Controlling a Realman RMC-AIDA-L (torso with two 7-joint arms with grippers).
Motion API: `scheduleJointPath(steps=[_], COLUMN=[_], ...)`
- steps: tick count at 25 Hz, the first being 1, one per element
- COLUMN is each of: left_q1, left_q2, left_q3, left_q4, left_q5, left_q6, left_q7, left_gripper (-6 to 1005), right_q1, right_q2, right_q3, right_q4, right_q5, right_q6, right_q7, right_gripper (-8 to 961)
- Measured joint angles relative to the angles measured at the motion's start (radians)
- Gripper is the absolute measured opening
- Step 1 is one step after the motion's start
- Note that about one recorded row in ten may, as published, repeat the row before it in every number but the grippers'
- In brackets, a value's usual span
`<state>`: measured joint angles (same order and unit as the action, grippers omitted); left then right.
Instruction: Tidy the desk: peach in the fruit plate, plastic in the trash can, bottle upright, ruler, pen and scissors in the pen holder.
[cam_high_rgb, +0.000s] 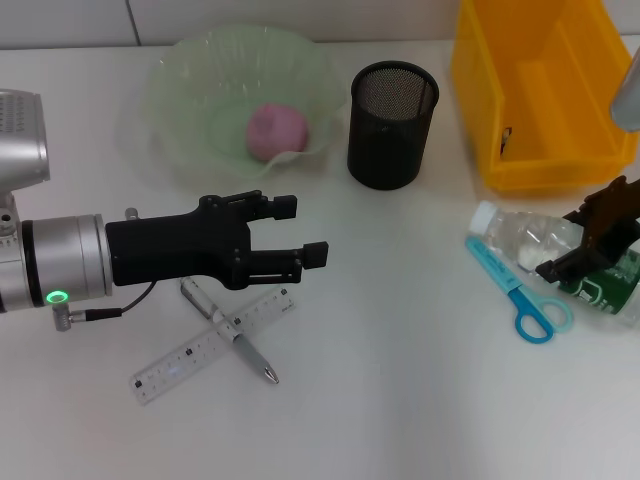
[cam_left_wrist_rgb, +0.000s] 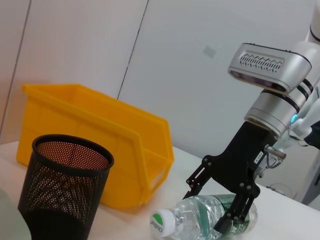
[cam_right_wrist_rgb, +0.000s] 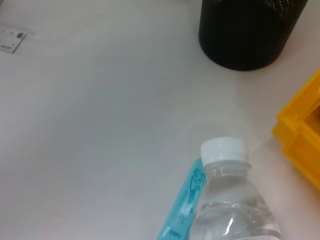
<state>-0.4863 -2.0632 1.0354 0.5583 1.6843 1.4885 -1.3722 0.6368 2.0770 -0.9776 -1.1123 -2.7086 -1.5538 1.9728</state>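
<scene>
A pink peach (cam_high_rgb: 275, 130) lies in the pale green fruit plate (cam_high_rgb: 190, 70) at the back. The black mesh pen holder (cam_high_rgb: 393, 125) stands beside it. A clear ruler (cam_high_rgb: 190, 355) and a silver pen (cam_high_rgb: 245, 350) lie crossed at the front left. My left gripper (cam_high_rgb: 310, 232) hovers open and empty just above them. A clear bottle (cam_high_rgb: 525, 240) lies on its side at the right, with blue scissors (cam_high_rgb: 515, 290) against it. My right gripper (cam_high_rgb: 572, 240) is open with its jaws either side of the bottle's body, as the left wrist view (cam_left_wrist_rgb: 207, 210) also shows. Some plastic shows.
A yellow bin (cam_high_rgb: 540, 160) stands at the back right, behind the bottle. The right wrist view shows the bottle (cam_right_wrist_rgb: 230, 200), the scissors (cam_right_wrist_rgb: 182, 200), the pen holder (cam_right_wrist_rgb: 250, 30) and the bin's corner (cam_right_wrist_rgb: 300, 135).
</scene>
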Motion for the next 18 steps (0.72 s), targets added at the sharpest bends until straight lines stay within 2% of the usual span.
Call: scheduleJointPath(steps=[9,18], left_q1=[0.000,0.001], left_q2=[0.000,0.000], left_q3=[-0.003,-0.008], left_q4=[0.000,0.000], left_q5=[0.000,0.000], left_q6=[0.001,0.003], left_q7=[-0.002,-0.003], left_gripper=[848,848], right_q1=[-0.010,-0.089], right_q2=[0.000,0.000], right_q3=[0.012,0.013], right_q4=[-0.018,-0.135], right_q5=[0.024,0.120], right_q6=[-0.010,-0.045], right_q7=[-0.015,-0.034], right_gripper=[780,779])
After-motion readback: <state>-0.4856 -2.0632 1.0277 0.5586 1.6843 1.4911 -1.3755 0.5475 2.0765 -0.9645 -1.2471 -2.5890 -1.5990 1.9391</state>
